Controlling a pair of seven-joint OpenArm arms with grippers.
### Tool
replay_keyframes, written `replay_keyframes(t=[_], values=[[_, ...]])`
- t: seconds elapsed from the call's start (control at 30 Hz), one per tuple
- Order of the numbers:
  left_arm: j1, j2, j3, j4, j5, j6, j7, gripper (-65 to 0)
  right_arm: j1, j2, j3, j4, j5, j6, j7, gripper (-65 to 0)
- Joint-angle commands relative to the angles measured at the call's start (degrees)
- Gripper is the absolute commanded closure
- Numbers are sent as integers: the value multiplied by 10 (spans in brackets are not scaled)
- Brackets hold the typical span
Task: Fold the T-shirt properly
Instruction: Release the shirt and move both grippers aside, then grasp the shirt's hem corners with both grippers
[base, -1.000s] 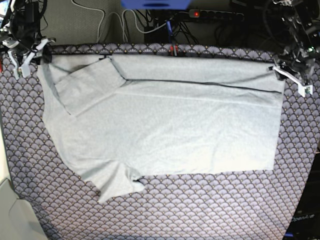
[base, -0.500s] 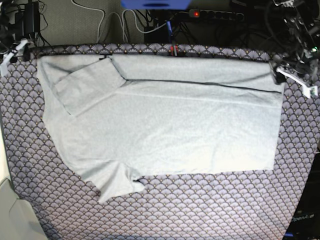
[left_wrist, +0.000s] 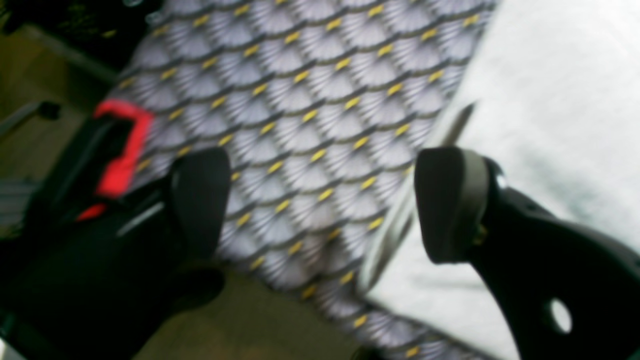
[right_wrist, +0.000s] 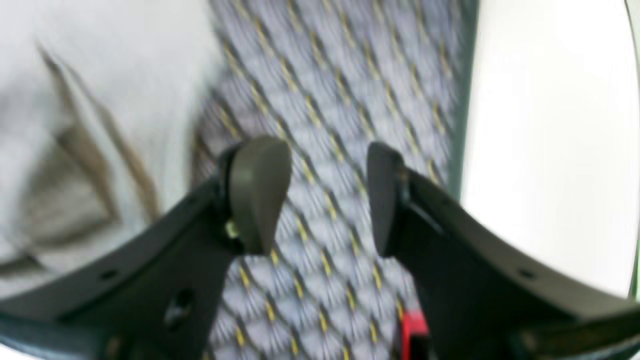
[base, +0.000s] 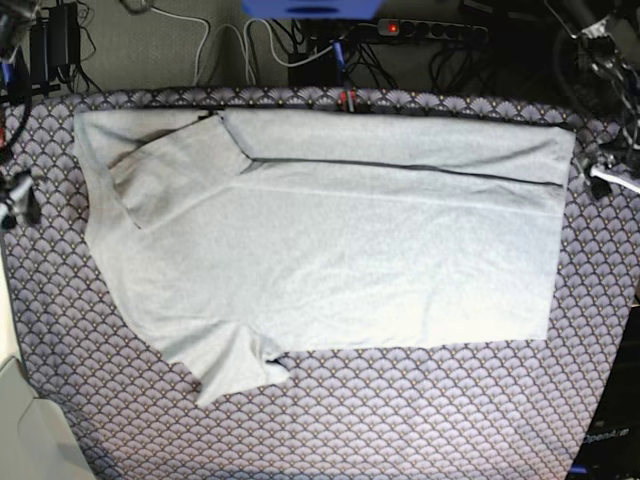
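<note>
Both jaws, right (base: 20, 205) and left (base: 602, 180), have let go and moved out past the shirt's sides. The T-shirt (base: 330, 255) lies across the middle of the frame, top strip folded, so the lower-left sleeve likely comes next. Patterned cloth (base: 400, 410) gives room below; the right wrist view is blurry, but those jaws seem empty.

- The left gripper (left_wrist: 320, 202) is showing two broad, matte black fingers (left_wrist: 445, 202), their tips rounding off smoothly.
- A pale round spot is standing out on one black finger.
- The right gripper (right_wrist: 325, 197) is showing dark fingers (right_wrist: 260, 190) with blunt, rounded ends, looking greyer where light is catching them.
- Small round fittings, like screw heads, are dotting their sides.
- The left arm (base: 605, 60) is mixing black with silvery-white parts, a small reddish patch colouring its outer side.
</note>
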Motion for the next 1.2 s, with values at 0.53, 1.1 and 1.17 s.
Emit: replay_keyframes(t=[0.53, 1.1, 1.17], values=[[18, -7, 13, 24, -1, 4, -9, -564, 364, -37, -302, -317, -120, 0, 141, -302], [26, 11, 15, 62, -3, 7, -9, -564, 447, -88, -315, -514, -164, -121, 324, -303], [24, 17, 15, 62, -3, 7, -9, -564, 445, -91, -315, -514, -164, -121, 325, -303]])
